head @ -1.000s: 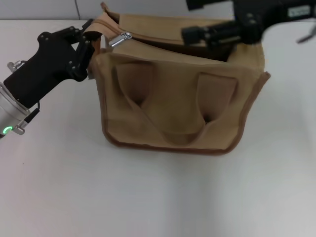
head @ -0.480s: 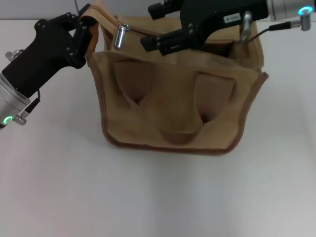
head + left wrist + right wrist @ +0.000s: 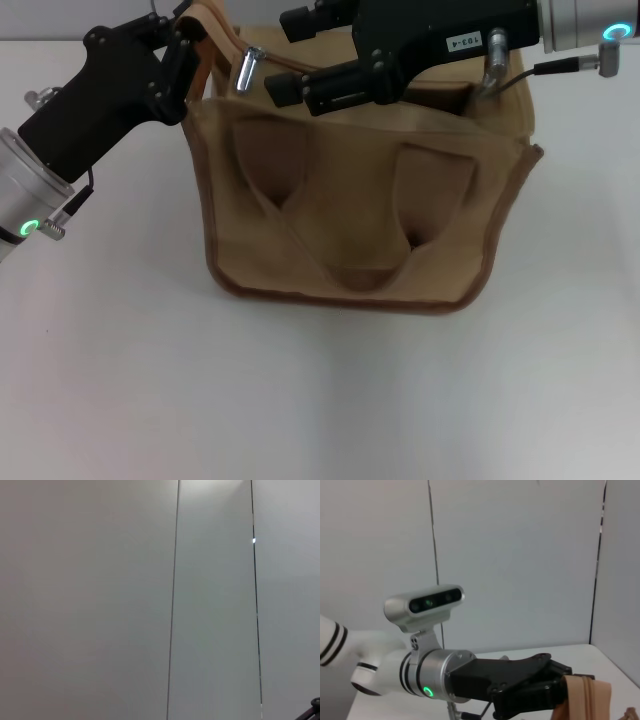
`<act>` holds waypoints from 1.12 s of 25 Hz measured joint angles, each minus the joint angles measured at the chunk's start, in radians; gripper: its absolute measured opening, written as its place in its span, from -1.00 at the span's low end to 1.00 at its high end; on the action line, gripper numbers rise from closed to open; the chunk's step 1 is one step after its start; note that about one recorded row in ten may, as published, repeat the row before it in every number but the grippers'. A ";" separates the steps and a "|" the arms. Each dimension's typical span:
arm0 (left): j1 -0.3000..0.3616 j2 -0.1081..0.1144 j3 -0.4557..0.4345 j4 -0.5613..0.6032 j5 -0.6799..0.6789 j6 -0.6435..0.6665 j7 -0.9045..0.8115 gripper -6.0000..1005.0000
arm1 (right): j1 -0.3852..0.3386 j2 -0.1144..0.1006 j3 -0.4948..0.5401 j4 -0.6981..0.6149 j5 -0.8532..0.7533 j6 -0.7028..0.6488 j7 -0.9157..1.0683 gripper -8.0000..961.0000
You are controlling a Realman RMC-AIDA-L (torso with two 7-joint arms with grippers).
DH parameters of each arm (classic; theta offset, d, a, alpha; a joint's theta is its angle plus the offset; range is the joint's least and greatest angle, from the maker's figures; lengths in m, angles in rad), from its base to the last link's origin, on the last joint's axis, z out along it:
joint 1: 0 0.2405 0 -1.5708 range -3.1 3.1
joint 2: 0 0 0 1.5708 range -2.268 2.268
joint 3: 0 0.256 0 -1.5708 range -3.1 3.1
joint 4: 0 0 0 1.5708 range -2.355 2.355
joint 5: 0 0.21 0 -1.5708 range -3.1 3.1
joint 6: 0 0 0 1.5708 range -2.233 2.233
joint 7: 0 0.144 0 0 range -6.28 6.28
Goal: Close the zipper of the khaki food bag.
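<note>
The khaki food bag (image 3: 360,210) stands on the white table, one looped handle hanging down the near face. Its zipper (image 3: 262,62) runs along the open top, with the silver pull (image 3: 245,68) hanging down near the bag's left end. My left gripper (image 3: 185,62) is shut on the bag's left end fabric; the right wrist view shows it pinching the tan fabric (image 3: 582,692). My right gripper (image 3: 288,55) is over the bag's top, jaws open, fingertips just right of the pull and apart from it. The left wrist view shows only wall.
The white table (image 3: 320,400) spreads in front of and beside the bag. A grey panelled wall (image 3: 100,600) stands behind. The right arm's black body (image 3: 440,40) covers the bag's far top edge.
My right gripper has swung in from the right over the bag's top to just beside the pull. My left gripper has lifted the bag's left end slightly; the pull now hangs down.
</note>
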 joint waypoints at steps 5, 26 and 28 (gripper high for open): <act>-0.008 0.000 0.001 -0.001 0.000 -0.001 -0.001 -0.95 | -0.006 0.000 -0.014 0.028 0.008 -0.004 0.040 0.49; -0.013 0.000 0.001 -0.001 0.001 0.059 -0.011 -0.94 | 0.008 -0.004 -0.047 0.174 0.065 0.071 0.317 0.49; -0.013 0.000 0.001 -0.001 0.001 0.072 -0.010 -0.94 | 0.009 -0.003 -0.053 0.175 0.067 0.076 0.317 0.49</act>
